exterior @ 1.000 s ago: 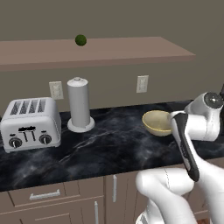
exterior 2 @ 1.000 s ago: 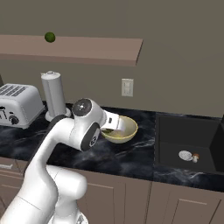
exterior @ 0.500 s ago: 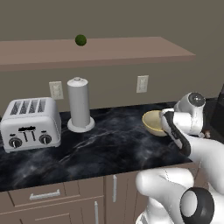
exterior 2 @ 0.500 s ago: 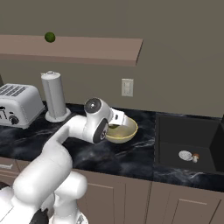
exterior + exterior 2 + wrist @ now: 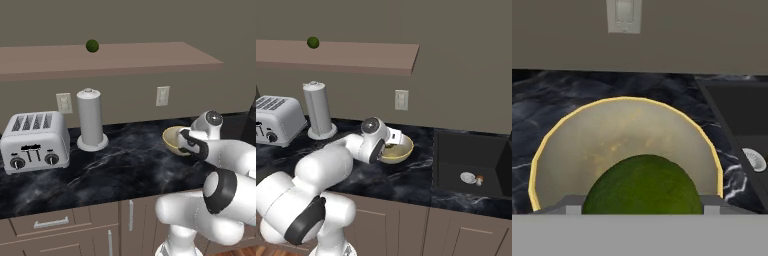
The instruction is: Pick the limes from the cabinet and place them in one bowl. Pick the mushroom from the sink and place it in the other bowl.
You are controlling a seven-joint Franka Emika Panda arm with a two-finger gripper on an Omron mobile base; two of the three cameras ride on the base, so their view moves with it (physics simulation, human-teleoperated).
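gripper (image 5: pixel 643 207): closed on a lime (image 5: pixel 643 186), hanging right over the pale yellow bowl (image 5: pixel 572 150)
counter (image 5: pixel 125 165): black marble, bowl sits near the sink (image 5: pixel 468 160) end
other lime (image 5: pixel 92 46): up on the brown cabinet shelf (image 5: pixel 150 57), well apart from the arm
mushroom (image 5: pixel 479 179): in the sink just beside the silver drain (image 5: pixel 468 177), right base view catches it
left base view: has the toaster (image 5: pixel 34 140) and the paper towel holder (image 5: pixel 90 120) against a tan wall
hand view: outlet (image 5: pixel 624 15) above the bowl
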